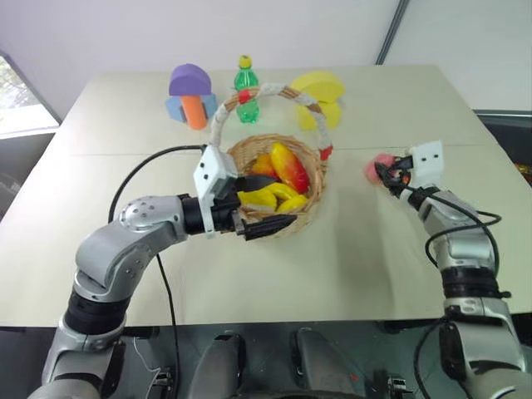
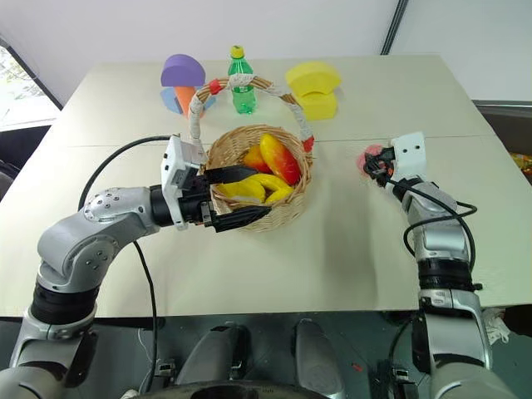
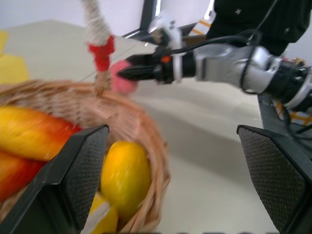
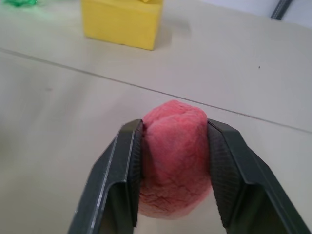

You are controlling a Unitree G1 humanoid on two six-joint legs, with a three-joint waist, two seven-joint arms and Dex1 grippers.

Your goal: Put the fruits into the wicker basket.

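Closest in, the left gripper (image 1: 253, 204) sits at the near rim of the basket (image 1: 313, 214), fingers spread wide, one over the fruit and one outside the rim, holding nothing. In the left wrist view its two pads are far apart with the basket wall and a lemon (image 3: 125, 176) between them.

The basket is about mid-table and already has stuff in it: a couple of yellow pieces at the front and a big orange-red mango-looking fruit (image 1: 289, 166) lying behind them. Its white-wrapped handle (image 1: 224, 116) with red bands arches over the top.

Off to the right, well apart from the basket, the right gripper (image 1: 389, 173) has the pink peach (image 1: 374, 169) pinched. The right wrist view shows it clearly, peach (image 4: 174, 157) squeezed between both fingers, pads pressed into its sides. It's not touching the table (image 1: 349, 266).

Far side of the table: a green bottle (image 1: 245, 90) behind the handle, a purple, blue and orange block set (image 1: 189, 96) left of it, yellow foam blocks (image 1: 320, 96) on the right.
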